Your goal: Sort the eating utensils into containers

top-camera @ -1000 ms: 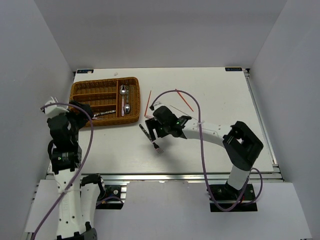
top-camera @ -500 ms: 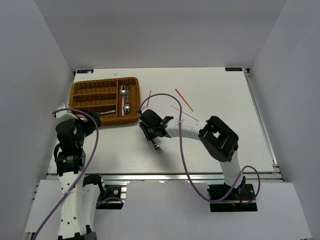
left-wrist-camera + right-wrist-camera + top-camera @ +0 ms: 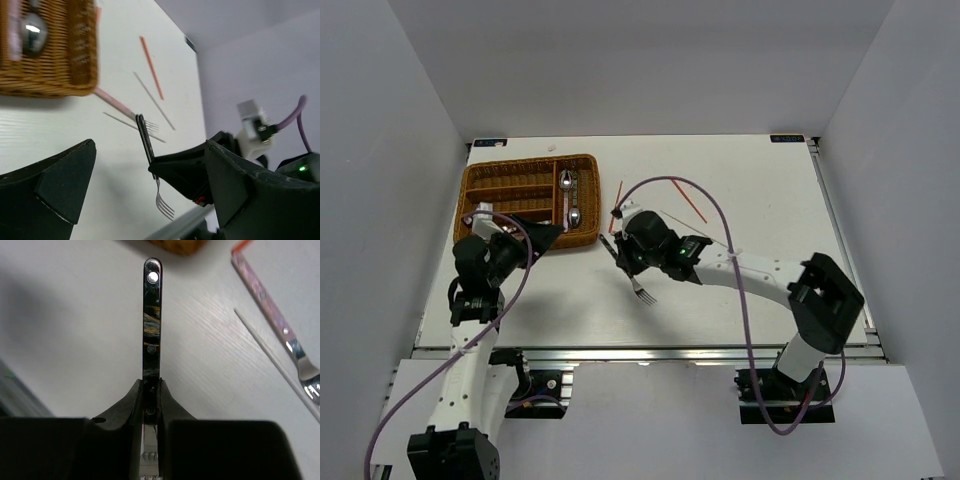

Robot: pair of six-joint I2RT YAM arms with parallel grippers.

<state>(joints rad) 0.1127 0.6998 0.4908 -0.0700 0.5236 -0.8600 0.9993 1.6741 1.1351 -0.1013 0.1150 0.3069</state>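
While L fingers (image 3: 50, 185) spread, R fingers (image 3: 125, 405) pinch dark-handled fork (image 3: 152, 315) mid-shaft, handle past tips

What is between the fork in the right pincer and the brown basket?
Only bare table. The left pincer, open, sits at the basket's near edge.

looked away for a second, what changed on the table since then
The left gripper swung right to the near right corner of the wicker tray, jaws open. The right gripper drifted left, then back right, jaws closing on the dark-handled fork along the way. The wicker tray, its spoons and the chopsticks stayed put.
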